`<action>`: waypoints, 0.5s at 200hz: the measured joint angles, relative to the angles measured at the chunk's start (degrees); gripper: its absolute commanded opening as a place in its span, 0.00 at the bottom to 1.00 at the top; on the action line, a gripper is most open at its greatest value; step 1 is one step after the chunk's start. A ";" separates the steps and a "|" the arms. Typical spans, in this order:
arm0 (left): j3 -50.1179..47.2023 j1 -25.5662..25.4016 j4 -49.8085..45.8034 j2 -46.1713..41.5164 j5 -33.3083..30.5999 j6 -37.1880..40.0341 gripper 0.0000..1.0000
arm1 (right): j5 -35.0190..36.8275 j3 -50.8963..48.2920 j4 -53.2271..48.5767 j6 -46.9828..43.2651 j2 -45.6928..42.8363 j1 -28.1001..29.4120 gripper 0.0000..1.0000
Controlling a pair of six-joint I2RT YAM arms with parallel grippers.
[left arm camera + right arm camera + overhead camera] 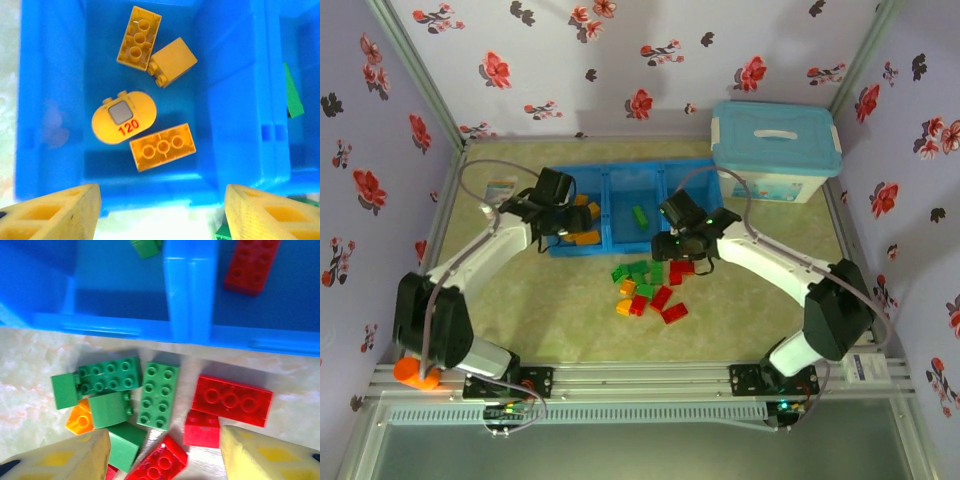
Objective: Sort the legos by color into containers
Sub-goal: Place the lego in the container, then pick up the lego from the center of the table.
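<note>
The left pincer [161, 202] hangs released over the containers' [235, 100] left compartment, where the yellow legos [162, 146] lie, the nearest running 8-to-2 o'clock. The right pincer [162, 455], released, hovers over loose legos [231, 400] at the tray wall's 6 o'clock. A green brick [158, 395] runs 12-to-6, with bare surface [30, 365] at 3 o'clock.

Yellow-orange legos [162, 146] lay in the bright blue tray [235, 100]; red legos [232, 400] and green legos [159, 395] dotted the beige marbled desk [30, 365] amid red-flowered lilac walls [620, 60].

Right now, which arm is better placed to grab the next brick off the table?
Right. The right gripper hangs open directly over the loose bricks; the left gripper is over the tray compartment holding yellow bricks.
</note>
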 measured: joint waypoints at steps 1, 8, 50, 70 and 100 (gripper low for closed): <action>-0.28 0.00 0.00 -0.42 0.00 -0.11 0.66 | 0.00 0.07 -0.02 0.00 0.11 0.09 0.60; -1.68 -0.09 0.07 -2.25 0.02 -0.37 0.66 | -0.04 0.76 -0.02 0.00 1.14 0.79 0.60; -9.31 -0.11 0.37 -10.56 0.17 -1.70 0.66 | -0.22 5.31 -0.46 0.02 7.87 5.29 0.60; -12.26 -0.11 0.52 -12.96 0.17 -2.56 0.66 | -0.46 7.21 -0.42 0.04 10.95 7.02 0.60; -15.85 -0.11 0.48 -15.72 0.17 -3.76 0.66 | -0.79 10.27 -0.46 0.07 15.41 9.14 0.61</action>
